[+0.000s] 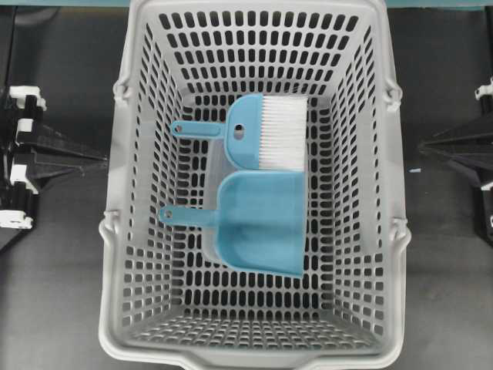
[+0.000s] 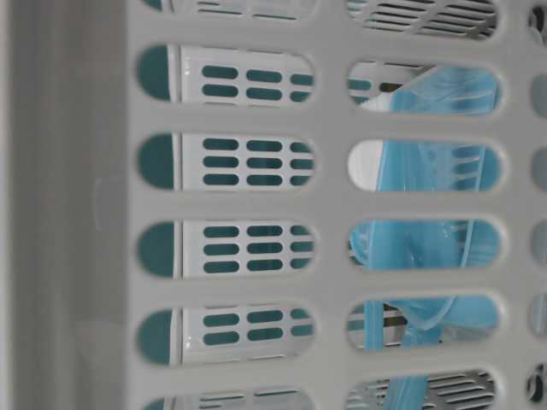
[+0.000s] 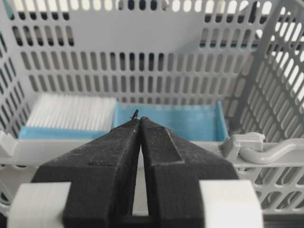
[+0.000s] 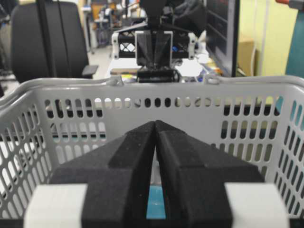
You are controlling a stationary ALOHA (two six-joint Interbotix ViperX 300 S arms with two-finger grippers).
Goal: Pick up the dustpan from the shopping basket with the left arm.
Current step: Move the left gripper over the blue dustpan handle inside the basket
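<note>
The light blue dustpan [image 1: 260,223] lies flat on the floor of the grey shopping basket [image 1: 117,254], its thin handle [image 1: 185,214] pointing left. My left gripper [image 1: 102,160] waits outside the basket's left wall, jaws shut and empty. In the left wrist view its tips [image 3: 139,118] meet just above the basket rim [image 3: 42,151], with the dustpan [image 3: 190,122] beyond them. My right gripper [image 1: 424,146] stays outside the right wall, also shut with nothing in it [image 4: 155,122]. At table level, blue plastic [image 2: 427,162] shows through the basket's slots [image 2: 329,205].
A blue hand brush [image 1: 266,132] with white bristles [image 3: 71,113] lies just behind the dustpan, handle also to the left. The basket's tall slotted walls surround both. A folded carry handle [image 3: 256,148] rests on the near rim. The left arm [image 4: 154,45] shows across the basket.
</note>
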